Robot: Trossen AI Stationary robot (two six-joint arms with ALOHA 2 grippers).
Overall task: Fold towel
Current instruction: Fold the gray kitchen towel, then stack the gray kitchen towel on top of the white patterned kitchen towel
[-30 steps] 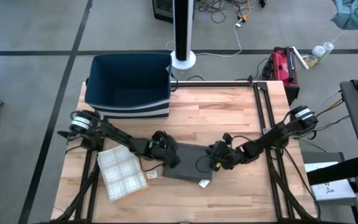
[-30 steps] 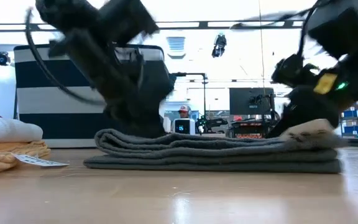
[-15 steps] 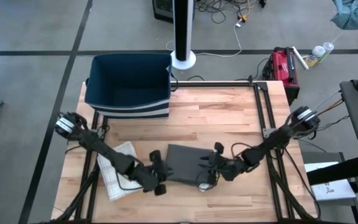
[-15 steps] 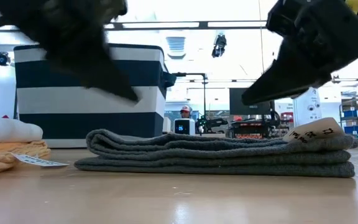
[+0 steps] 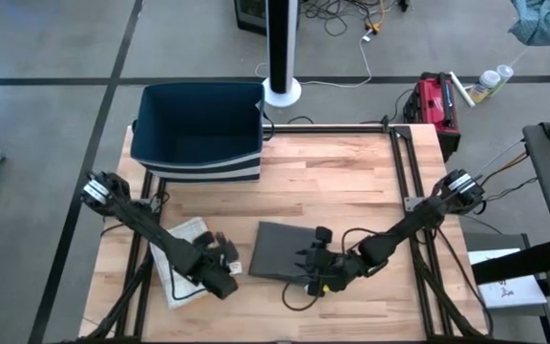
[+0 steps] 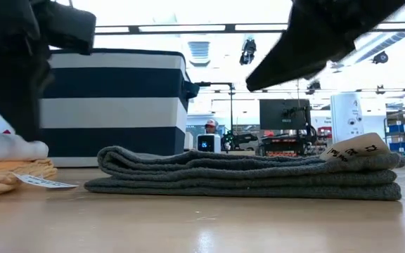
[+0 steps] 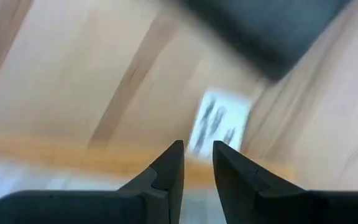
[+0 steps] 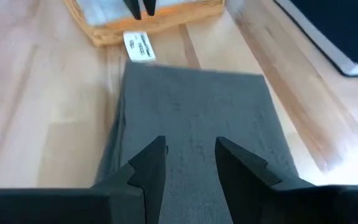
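Two claws hang empty: the left claw (image 5: pixel 225 250), fingers slightly parted, above the checked towel's (image 5: pixel 181 260) edge; the right claw (image 5: pixel 306 268), also parted, above the folded grey towel (image 5: pixel 277 250) near the table's (image 5: pixel 332 182) front edge.

The far half of the tabletop (image 5: pixel 342 177) is left bare, and free passage is offered there. The far left corner is blocked by the striped bin (image 5: pixel 199 134). Near the front, the middle is taken up by the folded grey towel (image 5: pixel 280 253), and the left by the checked cloth (image 5: pixel 181 258). A narrow strip of bare wood is seen between them, partly occupied by the left gripper (image 5: pixel 225 272).
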